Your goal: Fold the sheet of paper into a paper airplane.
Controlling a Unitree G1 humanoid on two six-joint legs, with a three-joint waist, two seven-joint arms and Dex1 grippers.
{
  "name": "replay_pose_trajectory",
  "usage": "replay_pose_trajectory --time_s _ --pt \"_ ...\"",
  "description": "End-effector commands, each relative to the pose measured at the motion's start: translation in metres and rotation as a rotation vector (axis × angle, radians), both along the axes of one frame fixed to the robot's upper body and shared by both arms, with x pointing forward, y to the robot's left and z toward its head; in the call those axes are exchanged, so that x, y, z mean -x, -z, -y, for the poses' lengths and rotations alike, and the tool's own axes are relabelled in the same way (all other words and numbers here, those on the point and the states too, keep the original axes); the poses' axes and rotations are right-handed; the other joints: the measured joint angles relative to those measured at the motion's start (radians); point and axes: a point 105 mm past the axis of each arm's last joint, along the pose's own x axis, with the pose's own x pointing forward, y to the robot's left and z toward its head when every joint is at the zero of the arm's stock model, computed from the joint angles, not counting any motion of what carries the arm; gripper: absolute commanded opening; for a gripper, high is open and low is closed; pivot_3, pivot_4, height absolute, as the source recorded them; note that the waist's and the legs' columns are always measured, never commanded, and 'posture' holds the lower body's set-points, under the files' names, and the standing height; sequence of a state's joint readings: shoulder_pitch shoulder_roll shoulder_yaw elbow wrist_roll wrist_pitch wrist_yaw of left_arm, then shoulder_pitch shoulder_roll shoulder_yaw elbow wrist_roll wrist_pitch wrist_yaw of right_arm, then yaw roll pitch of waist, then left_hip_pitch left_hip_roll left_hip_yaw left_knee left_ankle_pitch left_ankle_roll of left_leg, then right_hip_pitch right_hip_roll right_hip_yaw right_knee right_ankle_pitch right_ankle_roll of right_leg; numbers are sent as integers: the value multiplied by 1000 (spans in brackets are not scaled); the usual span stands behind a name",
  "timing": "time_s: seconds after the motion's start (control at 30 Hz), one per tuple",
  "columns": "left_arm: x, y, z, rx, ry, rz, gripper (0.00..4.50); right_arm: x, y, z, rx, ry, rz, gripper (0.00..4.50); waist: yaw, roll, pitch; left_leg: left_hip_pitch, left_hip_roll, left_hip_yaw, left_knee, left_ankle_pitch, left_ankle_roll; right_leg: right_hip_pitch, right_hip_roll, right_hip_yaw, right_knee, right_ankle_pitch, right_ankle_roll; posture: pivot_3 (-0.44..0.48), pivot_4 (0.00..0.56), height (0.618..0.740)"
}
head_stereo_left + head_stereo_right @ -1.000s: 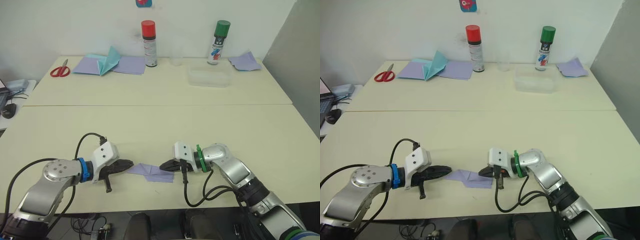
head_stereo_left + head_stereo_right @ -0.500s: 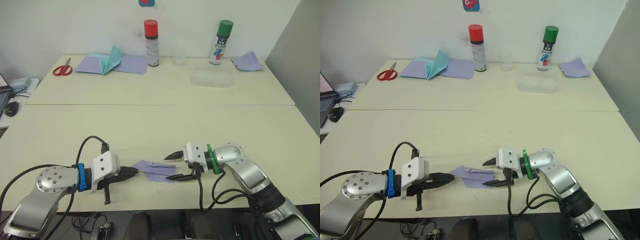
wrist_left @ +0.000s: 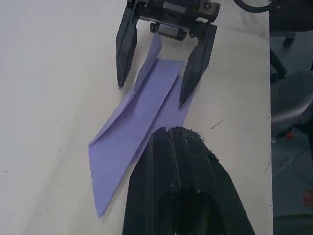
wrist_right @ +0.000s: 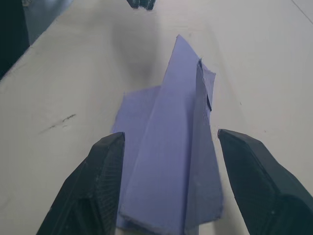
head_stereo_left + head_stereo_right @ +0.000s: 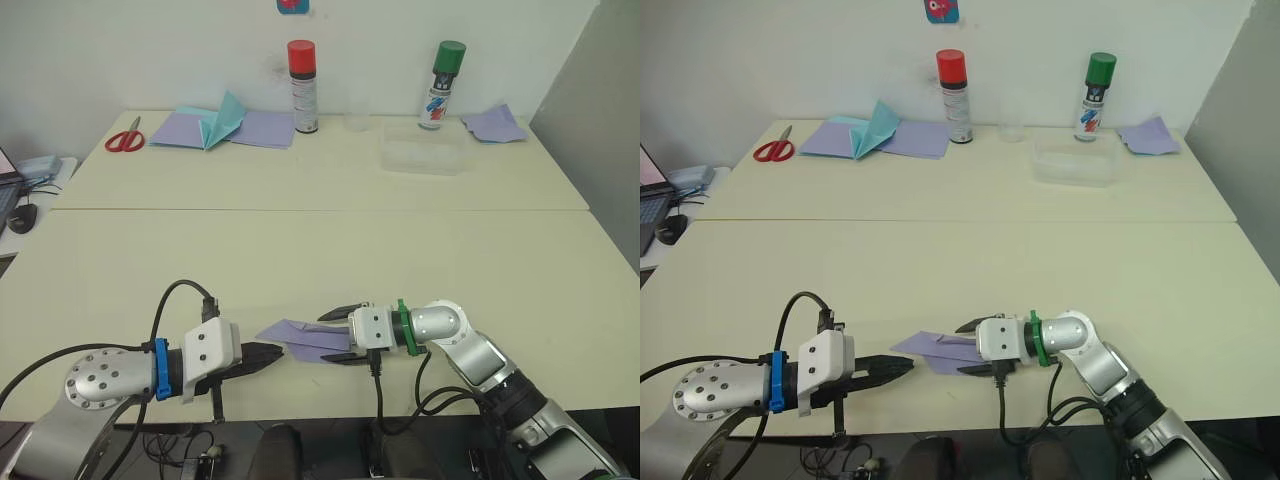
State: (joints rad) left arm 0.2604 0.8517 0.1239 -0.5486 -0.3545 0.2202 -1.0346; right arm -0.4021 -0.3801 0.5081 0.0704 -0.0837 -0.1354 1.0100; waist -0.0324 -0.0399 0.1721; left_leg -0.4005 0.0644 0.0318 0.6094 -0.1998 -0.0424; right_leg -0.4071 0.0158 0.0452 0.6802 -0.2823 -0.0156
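Near table's front edge | paper airplane tip toward closed left claw | right claw wide, straddling tail

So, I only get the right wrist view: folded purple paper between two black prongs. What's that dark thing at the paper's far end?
Observer: That's the left gripper, fingers shut, its tip at the edge of the sheet of paper.
Operator: Where is all this lying?
Observer: On a cream table, close to the edge nearest the robot.
Operator: Anything else on it?
Observer: Along the far side: red scissors, a teal paper piece, a red-capped can and a green-capped can.
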Motion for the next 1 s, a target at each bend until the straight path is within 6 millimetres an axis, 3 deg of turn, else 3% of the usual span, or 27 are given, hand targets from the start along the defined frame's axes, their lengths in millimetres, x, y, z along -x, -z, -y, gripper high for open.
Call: replay_pose_trajectory --time_s 0.03,0.1,0.33,0.43,0.57,0.7,0.87,1.0 --pt "1 -10 5 13 5 37 0 -3 -11 -6 -36 -10 63 2996 0 0 0 0 0 0 0 0 0 0 0 0 0 0 0 0 150 740" --pt "0 -10 7 20 -2 36 0 -3 -13 -6 -48 -15 64 2622 0 0 0 0 0 0 0 0 0 0 0 0 0 0 0 0 150 740" --pt "0 -6 9 29 -16 24 0 -1 -15 -4 -76 -8 -12 31 0 0 0 0 0 0 0 0 0 0 0 0 0 0 0 0 150 740" --pt "-1 -5 8 33 -23 24 0 -7 -18 -2 -116 58 -83 31 1 0 0 0 0 -1 0 0 0 0 0 0 0 0 0 0 150 740" --pt "-15 -17 2 77 -83 83 0 -31 -29 10 -260 316 -328 31 1 0 0 0 0 -1 0 0 0 0 0 0 1 0 0 0 150 740" --pt "-33 -29 -6 100 -146 166 0 -41 -28 22 -310 527 -505 31 1 -1 0 0 0 -2 1 0 0 1 0 -1 1 1 1 0 150 740" --pt "-38 -25 -7 120 -177 168 0 -57 -22 33 -307 734 -452 31 -2 0 0 -1 0 0 0 0 0 0 0 1 1 1 1 0 150 740" --pt "-37 -19 -3 134 -175 155 0 -57 -16 34 -292 758 -430 31 -1 0 0 -1 0 0 0 0 0 0 0 1 0 1 1 0 150 740"
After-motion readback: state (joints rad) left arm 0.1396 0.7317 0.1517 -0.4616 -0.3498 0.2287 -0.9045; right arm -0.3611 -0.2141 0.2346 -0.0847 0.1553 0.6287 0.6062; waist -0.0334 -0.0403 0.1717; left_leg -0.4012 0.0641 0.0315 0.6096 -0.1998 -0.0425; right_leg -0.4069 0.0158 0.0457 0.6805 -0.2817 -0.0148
